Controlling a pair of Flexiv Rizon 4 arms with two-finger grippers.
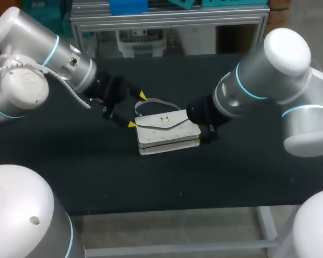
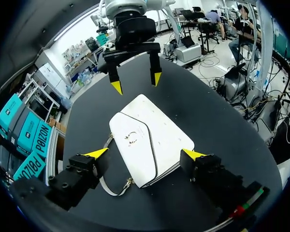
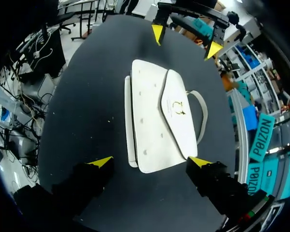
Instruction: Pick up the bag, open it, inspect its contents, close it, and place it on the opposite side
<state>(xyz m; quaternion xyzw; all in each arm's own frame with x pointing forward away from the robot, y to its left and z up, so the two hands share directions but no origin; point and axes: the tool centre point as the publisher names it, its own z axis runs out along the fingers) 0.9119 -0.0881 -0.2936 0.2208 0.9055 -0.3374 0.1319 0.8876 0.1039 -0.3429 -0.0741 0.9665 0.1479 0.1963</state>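
Note:
A white handbag (image 1: 167, 131) lies flat in the middle of the black table (image 1: 70, 161), flap shut, a small metal clasp (image 1: 163, 120) on it, its strap (image 1: 156, 102) curving out on the far side. My left gripper (image 1: 138, 110) stands open at the bag's left end. In the left wrist view its yellow fingertips (image 2: 96, 153) flank the end of the bag (image 2: 150, 140) with a gap only on the left side. My right gripper (image 3: 151, 161) is open at the bag's (image 3: 154, 121) right end in the same way. Each wrist view shows the other gripper (image 2: 137, 82) (image 3: 186, 41) beyond the bag.
Nothing else lies on the black table. Its front edge (image 1: 167, 210) runs across the near side, with bare cloth to the left and right of the bag.

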